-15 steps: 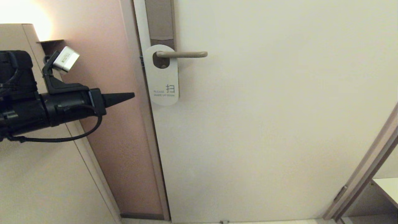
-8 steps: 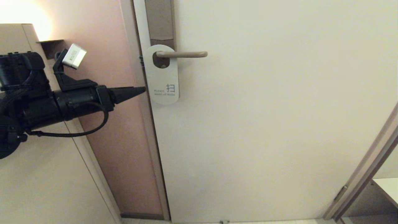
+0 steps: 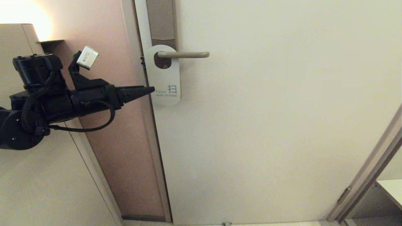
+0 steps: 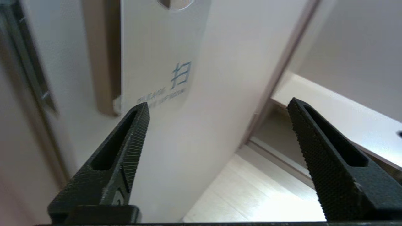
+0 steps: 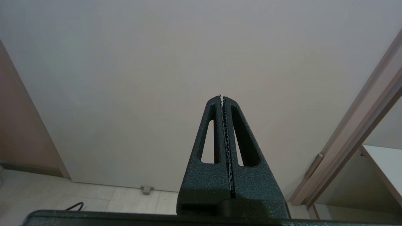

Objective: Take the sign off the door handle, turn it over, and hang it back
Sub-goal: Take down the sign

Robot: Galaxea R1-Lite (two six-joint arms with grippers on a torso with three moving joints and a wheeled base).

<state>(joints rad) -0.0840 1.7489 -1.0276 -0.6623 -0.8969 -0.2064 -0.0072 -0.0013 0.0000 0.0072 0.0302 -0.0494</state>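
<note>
L hand (image 3: 152,90) advanced, spread, reaching sign (image 3: 164,75) edge.

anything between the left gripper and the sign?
Nothing visible. The left gripper is open, its tips at the left edge of the sign, which hangs white face out on the door handle. Contact can't be told.

This looks like a hotel room entrance. A white hanger sign (image 3: 164,75) printed "PLEASE MAKE UP ROOM" hangs on the lever door handle (image 3: 183,55) of a cream door (image 3: 267,110), below a tall brown lock backplate (image 3: 161,20). Beside it are a pink-beige wall (image 3: 106,47), probably a wardrobe panel (image 3: 37,175), and pale tiled floor (image 5: 94,196).
</note>
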